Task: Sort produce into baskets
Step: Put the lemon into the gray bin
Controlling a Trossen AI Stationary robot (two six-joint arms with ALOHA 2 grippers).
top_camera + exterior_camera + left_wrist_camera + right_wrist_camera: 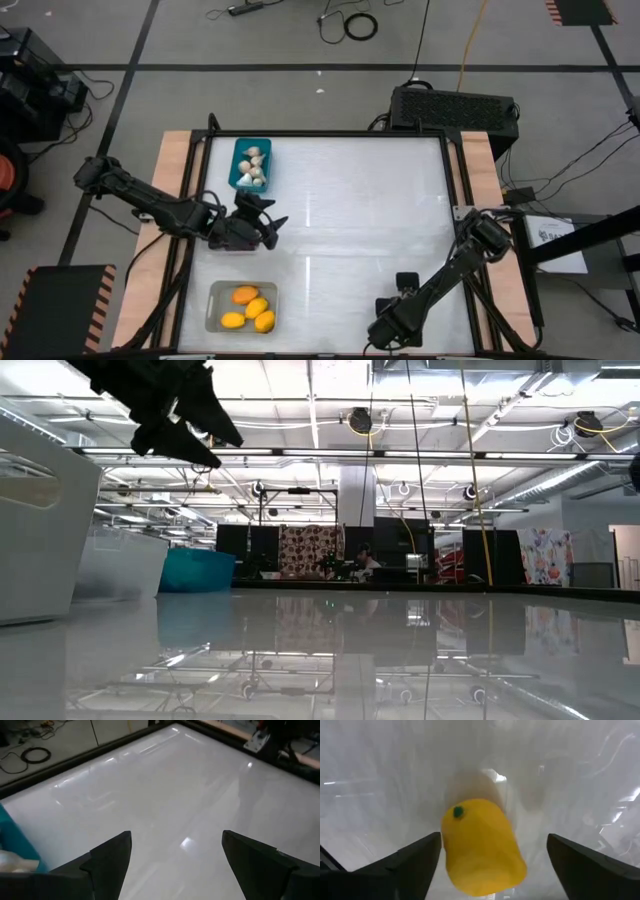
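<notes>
At the table's near edge we see the right gripper low over the white table, its fingers spread wide either side of a yellow lemon (green stem dot up), not clamped on it. Four more lemons lie in the pale bin. Farther back, the left gripper hovers wide open and empty, just short of the teal bin holding garlic bulbs.
</notes>
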